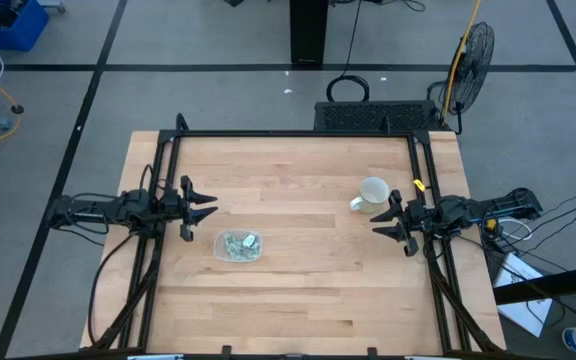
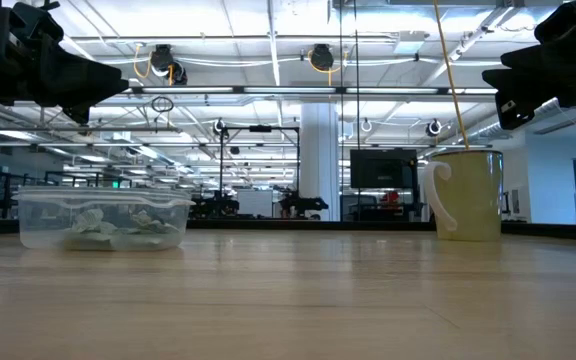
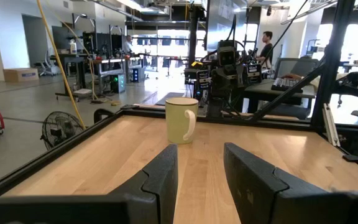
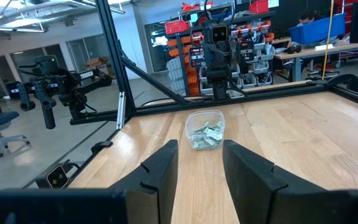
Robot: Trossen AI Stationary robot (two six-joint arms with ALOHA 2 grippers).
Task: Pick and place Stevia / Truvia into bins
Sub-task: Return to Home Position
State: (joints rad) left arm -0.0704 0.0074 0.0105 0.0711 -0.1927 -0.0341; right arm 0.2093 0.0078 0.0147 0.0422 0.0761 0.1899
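Pale wood planks form the bench [image 1: 298, 300], boxed in by dark rails, with an open workshop floor beyond. We see the sachets [image 1: 240, 243] heaped inside the clear tub [image 1: 218, 246], which sits left of centre on the wood. We spot none lying loose, though we cannot count the pile. Our left pincer [image 1: 211, 205] hangs raised at the left side, near the tub but apart from it, fingers spread with nothing between them. Our right pincer [image 1: 377, 220] hangs raised at the right side, likewise spread and empty, with the yellow-green mug [image 1: 372, 190] just beside it.

We judge the placing done, with only the retreat to rest left. The main hazard is the mug: it stands close to the right pincer's fingertips, so a sweep toward it or a dip in height could tip or shove it. On the left, a low swing across the tub could catch its rim. Light as it looks, it would slide or spill sachets. We would draw both arms straight back, keeping their height
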